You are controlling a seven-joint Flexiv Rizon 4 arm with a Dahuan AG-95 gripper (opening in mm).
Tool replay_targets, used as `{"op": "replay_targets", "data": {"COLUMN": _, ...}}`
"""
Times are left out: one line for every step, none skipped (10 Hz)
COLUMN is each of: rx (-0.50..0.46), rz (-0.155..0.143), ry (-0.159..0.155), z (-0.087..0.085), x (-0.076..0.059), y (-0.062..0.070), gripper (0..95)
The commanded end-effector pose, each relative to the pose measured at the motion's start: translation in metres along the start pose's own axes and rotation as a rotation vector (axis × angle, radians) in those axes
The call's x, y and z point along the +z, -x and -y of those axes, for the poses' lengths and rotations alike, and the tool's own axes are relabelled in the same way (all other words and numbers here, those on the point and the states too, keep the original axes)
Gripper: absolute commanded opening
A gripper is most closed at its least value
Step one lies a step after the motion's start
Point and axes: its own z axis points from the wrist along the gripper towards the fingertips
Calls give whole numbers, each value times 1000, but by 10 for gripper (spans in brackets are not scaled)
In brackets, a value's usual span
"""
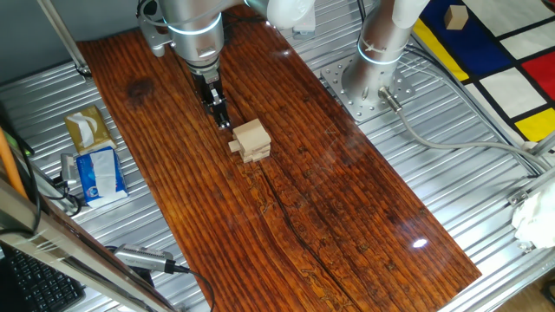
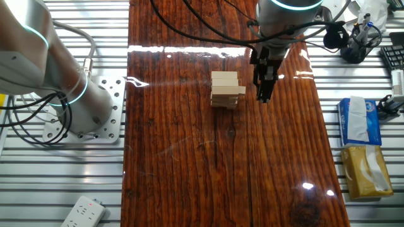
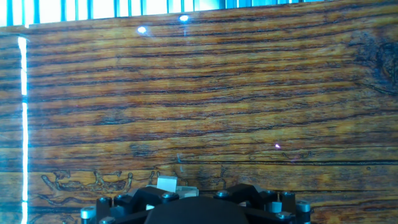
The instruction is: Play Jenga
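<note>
The Jenga tower [image 1: 251, 140] of pale wood blocks stands on the dark wooden board [image 1: 329, 199], a few layers high. One block [image 1: 235, 146] sticks out of its side toward the gripper. My gripper [image 1: 221, 119] points down just beside that side of the tower, close to the protruding block, with its fingers together and nothing between them. In the other fixed view the gripper [image 2: 264, 93] is right of the tower [image 2: 225, 89]. In the hand view only a bit of the pale blocks [image 3: 168, 185] shows above the dark hand body; the fingertips are hidden.
The arm's base [image 1: 373, 78] stands on the metal table by the board. Tissue packs [image 1: 95, 169] lie left of the board. A tan cube [image 1: 455, 16] sits on the coloured mat at the far right. A power strip [image 2: 82, 213] lies near the back edge.
</note>
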Motion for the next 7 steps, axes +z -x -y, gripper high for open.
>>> {"op": "replay_targets", "data": {"rx": -135, "rz": -29, "ry": 25, "z": 0, "x": 0, "y": 0, "gripper": 0}}
{"op": "replay_targets", "data": {"rx": -136, "rz": -32, "ry": 21, "z": 0, "x": 0, "y": 0, "gripper": 0}}
{"op": "replay_targets", "data": {"rx": -135, "rz": -34, "ry": 21, "z": 0, "x": 0, "y": 0, "gripper": 0}}
{"op": "replay_targets", "data": {"rx": -135, "rz": -34, "ry": 21, "z": 0, "x": 0, "y": 0, "gripper": 0}}
{"op": "replay_targets", "data": {"rx": -134, "rz": -34, "ry": 20, "z": 0, "x": 0, "y": 0, "gripper": 0}}
{"op": "replay_targets", "data": {"rx": -134, "rz": -35, "ry": 20, "z": 0, "x": 0, "y": 0, "gripper": 0}}
{"op": "replay_targets", "data": {"rx": -134, "rz": -36, "ry": 19, "z": 0, "x": 0, "y": 0, "gripper": 0}}
